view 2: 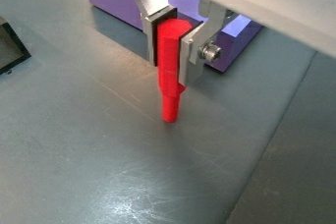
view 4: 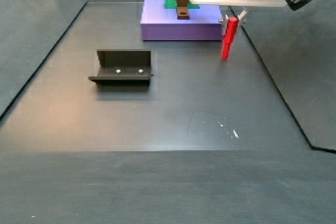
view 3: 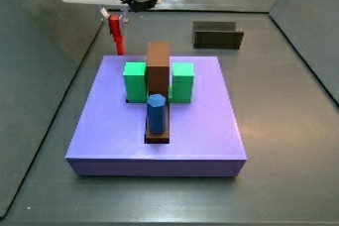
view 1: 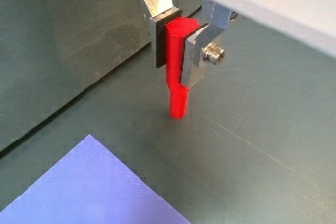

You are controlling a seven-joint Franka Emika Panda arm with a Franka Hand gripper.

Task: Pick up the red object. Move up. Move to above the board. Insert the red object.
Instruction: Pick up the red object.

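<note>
- Bright red and slim, the red object (view 2: 171, 71) is a peg pinched by its flat-sided upper part between the gripper's (view 2: 175, 33) silver plates; both wrist views show the dark pads pressed against it and its narrower lower end hanging free.
- The peg hangs upright in the air over the grey floor (view 4: 171, 110), just beside the purple board (view 3: 159, 121) and not yet above it; a side view puts it off the board's far edge, near the wall.
- It looks like stiff, smooth plastic and probably light, so it should neither bend nor sag in the grip. The smooth round side could slip or twist between flat pads, so the high, centred hold seen here suits it: the lower end stays clear for entering a hole.
- On the board stand two green blocks (view 3: 135, 81) either side of a brown bar (view 3: 159, 76), with a blue peg (view 3: 157, 113) upright in front. The hole meant for the red peg shows in the brown bar's low end, on the side away from the blue peg.
- The fixture (view 4: 122, 67) stands on the floor, well apart from the gripper.
- No brand, label or writing can be read anywhere.
</note>
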